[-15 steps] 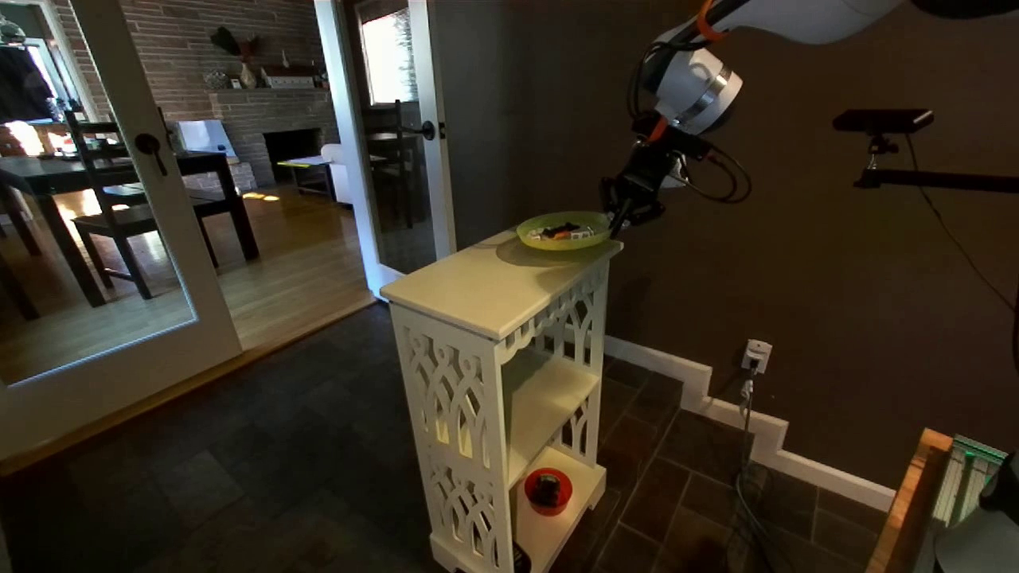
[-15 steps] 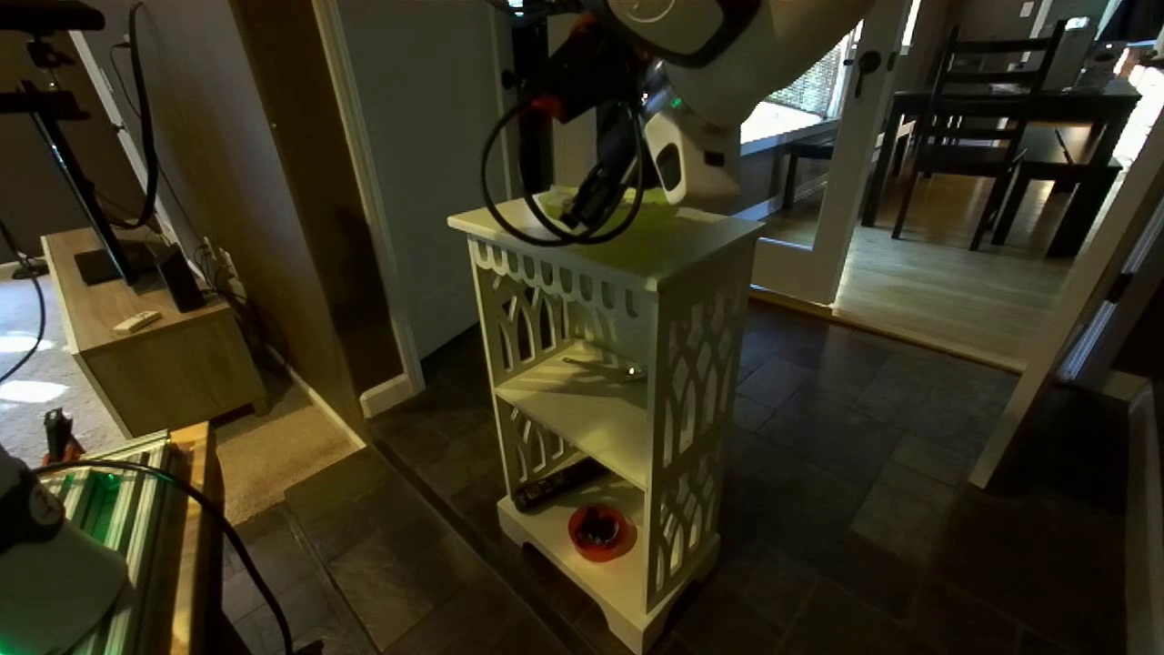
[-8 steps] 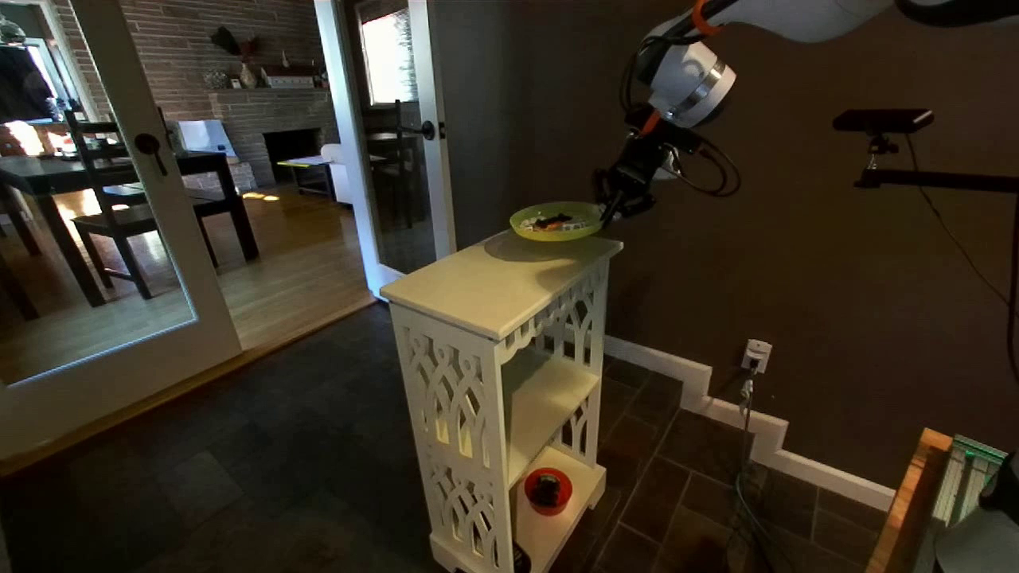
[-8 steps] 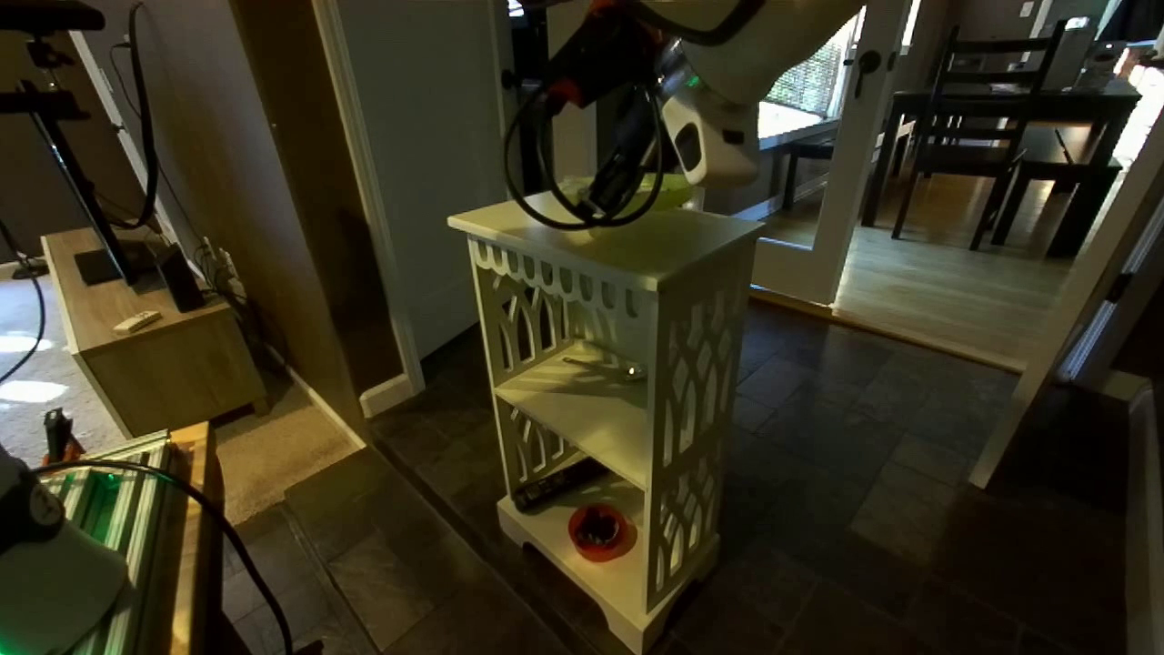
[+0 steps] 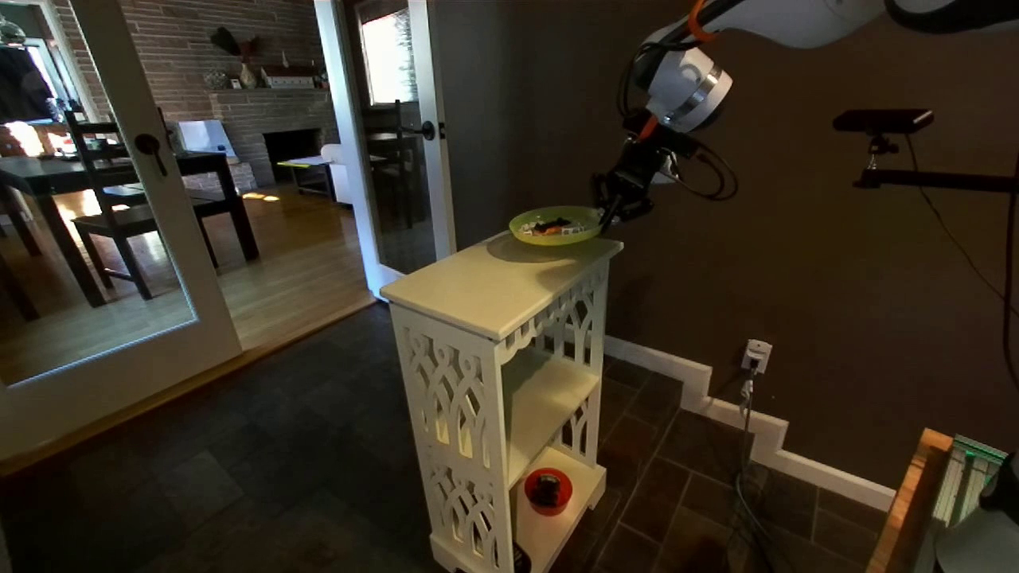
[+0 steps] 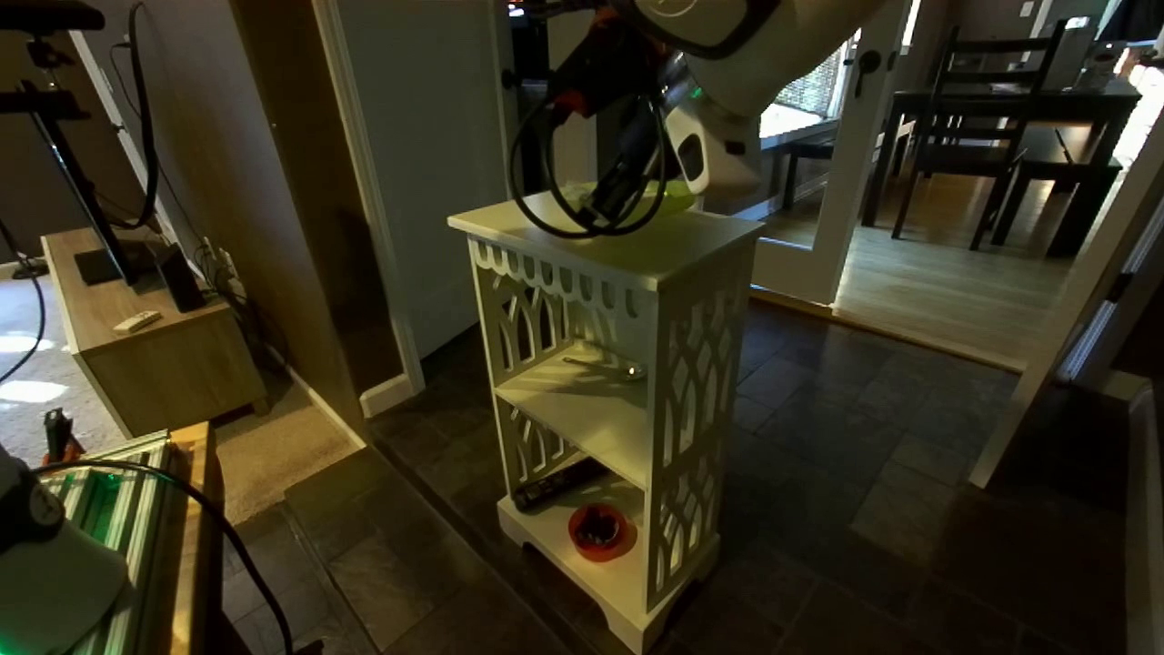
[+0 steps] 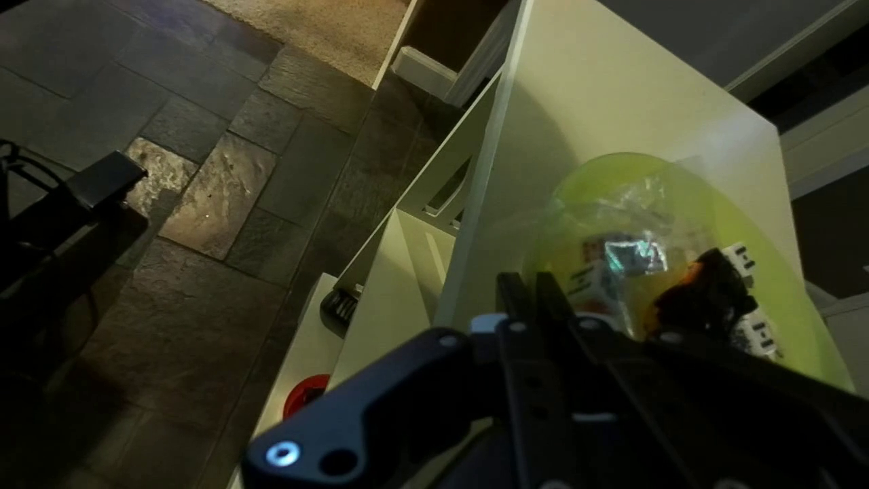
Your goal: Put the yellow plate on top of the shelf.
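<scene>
The yellow plate (image 5: 549, 240), a shallow yellow-green dish, is over the far end of the white shelf's top (image 5: 478, 286). It casts a shadow on the top; I cannot tell whether its base touches. My gripper (image 5: 607, 221) is at the plate's wall-side edge. In the wrist view the fingers (image 7: 528, 278) are nearly together at the rim of the plate (image 7: 781, 272), seemingly pinching it. The plate holds a clear bag and small black, orange and white items. In an exterior view the arm and cables partly hide the plate (image 6: 677, 196) above the shelf (image 6: 673, 259).
A red bowl (image 5: 549, 510) with dark contents stands on the shelf's bottom tier beside a black object (image 6: 556, 484). A small spoon-like item (image 6: 605, 367) lies on the middle tier. A brown wall (image 5: 796, 263) is close behind the gripper. Glass doors (image 5: 143, 199) stand beyond the shelf.
The plate and gripper have shifted slightly farther over the shelf's top, away from its wall-side front corner. They rose a little, then came down slightly in the last half second.
</scene>
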